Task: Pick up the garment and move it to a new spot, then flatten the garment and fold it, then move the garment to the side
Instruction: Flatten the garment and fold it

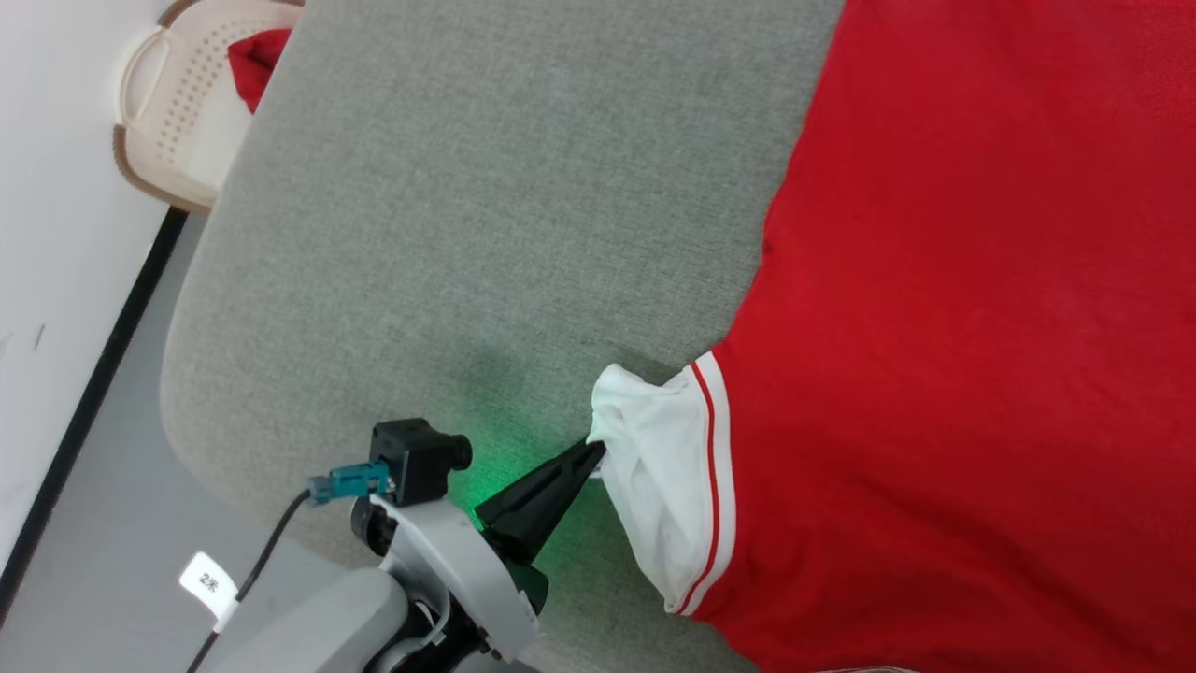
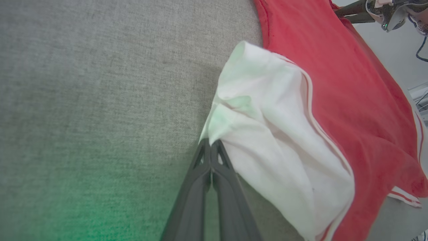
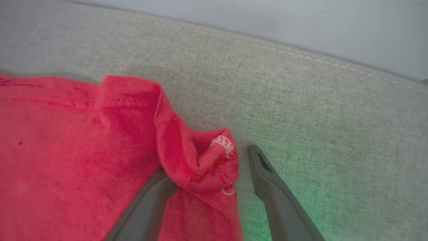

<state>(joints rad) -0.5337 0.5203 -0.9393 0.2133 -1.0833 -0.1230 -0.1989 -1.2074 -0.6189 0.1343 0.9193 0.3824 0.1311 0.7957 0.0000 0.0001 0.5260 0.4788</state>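
Pale grey forearm [image 1: 308, 622]; blk wrist cam [image 1: 416, 458], teal connector [image 1: 350, 481], blk cable [image 1: 269, 550], white tag [image 1: 210, 584]; L tool [image 1: 595, 453]: dark tapered fingers [image 1: 537, 495].

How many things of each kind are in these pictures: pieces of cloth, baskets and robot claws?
Pieces of cloth: 2, the garment and the red cloth
Baskets: 1, the cream basket
Claws: 2, the left claw and the right claw
Total: 5

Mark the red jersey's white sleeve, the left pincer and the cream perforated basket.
Red jersey T-shirt with white sleeves [image 1: 668, 486], head view, on the white sleeve.
Dark-fingered left pincer [image 2: 210, 144], left wrist view, shut tips on the sleeve edge.
Cream perforated plastic basket [image 1: 176, 112], head view, on its holed wall.
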